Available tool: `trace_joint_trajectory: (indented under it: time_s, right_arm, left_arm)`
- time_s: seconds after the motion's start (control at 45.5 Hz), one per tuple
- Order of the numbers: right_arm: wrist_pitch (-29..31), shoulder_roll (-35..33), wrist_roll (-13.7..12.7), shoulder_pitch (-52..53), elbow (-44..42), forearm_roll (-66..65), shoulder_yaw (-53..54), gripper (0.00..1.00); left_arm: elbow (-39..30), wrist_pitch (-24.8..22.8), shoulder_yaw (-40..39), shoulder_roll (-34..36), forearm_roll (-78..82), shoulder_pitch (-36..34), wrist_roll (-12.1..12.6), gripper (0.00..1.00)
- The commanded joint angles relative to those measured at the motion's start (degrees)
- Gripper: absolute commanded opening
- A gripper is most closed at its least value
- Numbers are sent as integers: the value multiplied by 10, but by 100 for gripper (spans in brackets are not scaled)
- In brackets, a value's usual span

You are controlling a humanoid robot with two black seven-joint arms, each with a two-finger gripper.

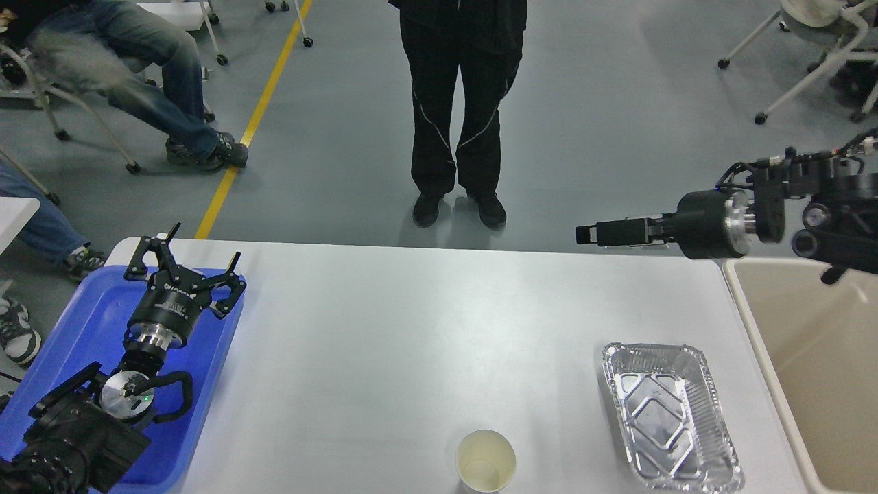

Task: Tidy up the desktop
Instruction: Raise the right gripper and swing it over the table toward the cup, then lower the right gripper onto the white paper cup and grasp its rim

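Leftmost, the left hand hangs open and empty over the blue tray. On the worktop stand a paper cup and, further right, a foil tray. Right hand: fingers indistinct. Clearing seems not yet begun; next, one hand must descend onto an item.

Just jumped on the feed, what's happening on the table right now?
Nothing is being held yet. The left gripper hangs open over the blue tray at the desktop's left end. The right gripper hovers past the far edge, side-on, so its state is unclear. A paper cup and a foil tray sit untouched near the front, beside the beige bin. A person stands watching.
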Motion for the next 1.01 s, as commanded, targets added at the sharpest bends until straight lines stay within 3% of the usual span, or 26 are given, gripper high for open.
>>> trace_joint_trajectory:
  time_s: [0.0,0.352,0.989]
  right_arm:
    - [1,108,1,34,8,-34,-66,100]
    - [6,228,1,29,8,-46,-113,100]
    - [21,271,1,-27,42,-53,-121,100]
  left_arm:
    - [0,0,0,0,0,0,0,100]
    - [0,0,0,0,0,0,0,100]
    - [0,0,0,0,0,0,0,100]
